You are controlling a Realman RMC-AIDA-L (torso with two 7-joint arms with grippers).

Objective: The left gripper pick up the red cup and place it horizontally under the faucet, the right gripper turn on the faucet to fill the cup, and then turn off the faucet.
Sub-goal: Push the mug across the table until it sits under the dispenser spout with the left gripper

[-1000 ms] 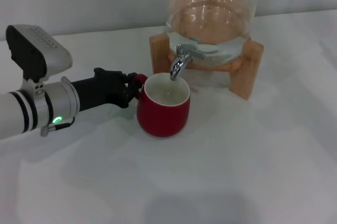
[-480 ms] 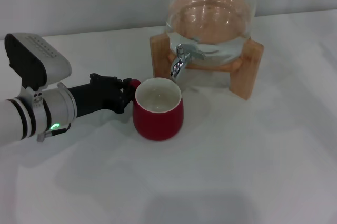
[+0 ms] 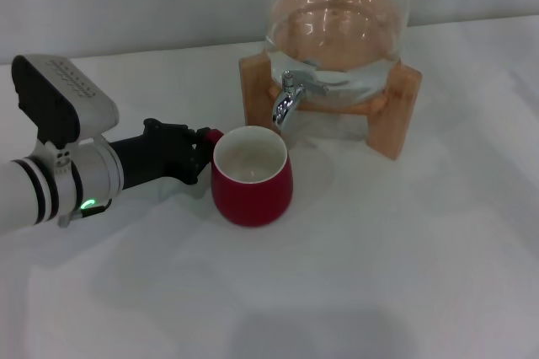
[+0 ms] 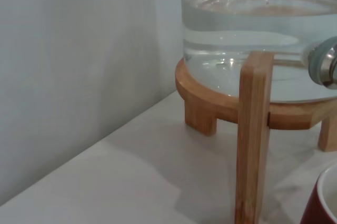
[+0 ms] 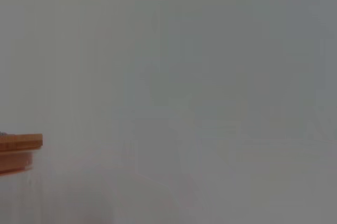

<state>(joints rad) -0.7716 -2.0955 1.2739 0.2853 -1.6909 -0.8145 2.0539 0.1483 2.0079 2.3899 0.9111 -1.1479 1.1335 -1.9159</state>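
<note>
My left gripper, clamped on the red cup's handle, has pulled it from under the faucet; filling seemingly skipped.

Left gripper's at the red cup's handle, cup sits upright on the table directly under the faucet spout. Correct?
Not quite. In the head view the red cup is not directly under the faucet: it stands nearer the robot and to its left, so the spout ends beyond the rim. The rest holds: the left gripper is at the handle and the cup sits upright on the table.
</note>
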